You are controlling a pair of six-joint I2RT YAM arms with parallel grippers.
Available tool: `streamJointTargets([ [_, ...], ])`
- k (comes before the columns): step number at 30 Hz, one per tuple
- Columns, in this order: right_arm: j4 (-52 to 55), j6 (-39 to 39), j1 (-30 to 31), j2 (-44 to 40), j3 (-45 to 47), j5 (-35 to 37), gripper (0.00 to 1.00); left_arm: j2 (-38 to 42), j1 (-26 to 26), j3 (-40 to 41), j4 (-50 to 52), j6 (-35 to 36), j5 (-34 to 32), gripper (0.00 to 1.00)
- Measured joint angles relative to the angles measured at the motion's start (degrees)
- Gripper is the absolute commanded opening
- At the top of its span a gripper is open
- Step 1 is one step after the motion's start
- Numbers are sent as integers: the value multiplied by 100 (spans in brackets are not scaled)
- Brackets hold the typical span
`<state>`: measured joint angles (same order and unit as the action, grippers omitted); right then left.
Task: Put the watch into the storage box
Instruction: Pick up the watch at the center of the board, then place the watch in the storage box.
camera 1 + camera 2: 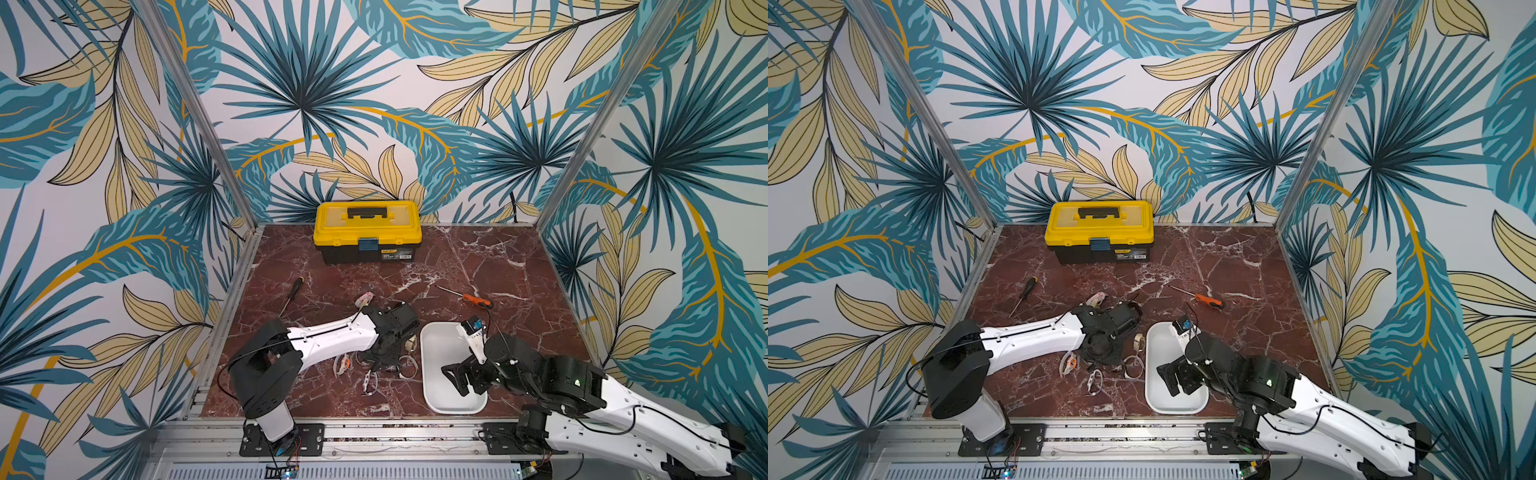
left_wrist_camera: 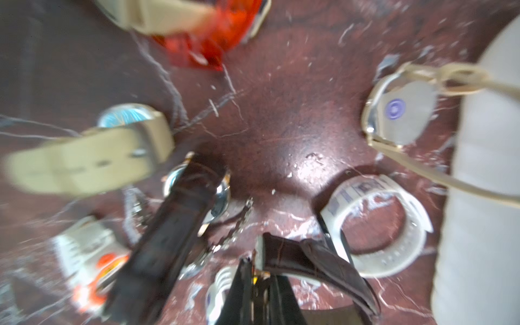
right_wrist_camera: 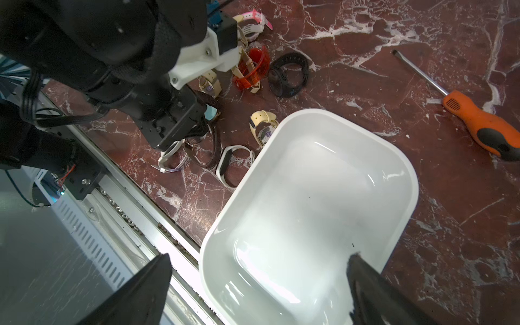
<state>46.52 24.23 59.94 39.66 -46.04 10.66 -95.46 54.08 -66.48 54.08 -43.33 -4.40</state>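
Red marble bench (image 1: 478, 257). Yellow-lidded toolbox (image 1: 368, 230) stands at the back, lid down. White storage box (image 1: 436, 349) lies near the front edge on the right arm's side. Right gripper (image 3: 257, 263) hangs over the box, jaws spread wide. Left gripper (image 2: 257, 274) is down in a huddle of loose watches (image 1: 365, 380) just beside the box, jaws pinched on the dark strap of the brown-strap watch (image 2: 174, 225). Its case sits low among the others, outside the box. Orange-handled screwdriver (image 1: 478, 300) behind the box; black-handled screwdriver (image 1: 296, 286) far over on the left side.
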Motion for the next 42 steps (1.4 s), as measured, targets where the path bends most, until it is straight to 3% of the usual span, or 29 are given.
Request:
streamJointTargets([
  [9, -157, -201, 7, -697, -22, -66, 100, -98, 101, -2396, 1062, 619, -181, 4],
  [15, 50, -173, 7, -817, -118, 20, 100, -1510, 146, -4336, 1467, 1139, -46, 4],
  [18, 157, -116, 7, -981, -149, 83, 100, -2203, 205, -4809, 1565, 1296, 24, 4],
  [24, 317, -31, 11, -1123, -153, 173, 100, -2872, 304, -4872, 1672, 1353, 205, 4],
  [42, 321, 22, 11, -1051, -151, 310, 100, -3630, 374, -4872, 1425, 1241, 15, 8],
])
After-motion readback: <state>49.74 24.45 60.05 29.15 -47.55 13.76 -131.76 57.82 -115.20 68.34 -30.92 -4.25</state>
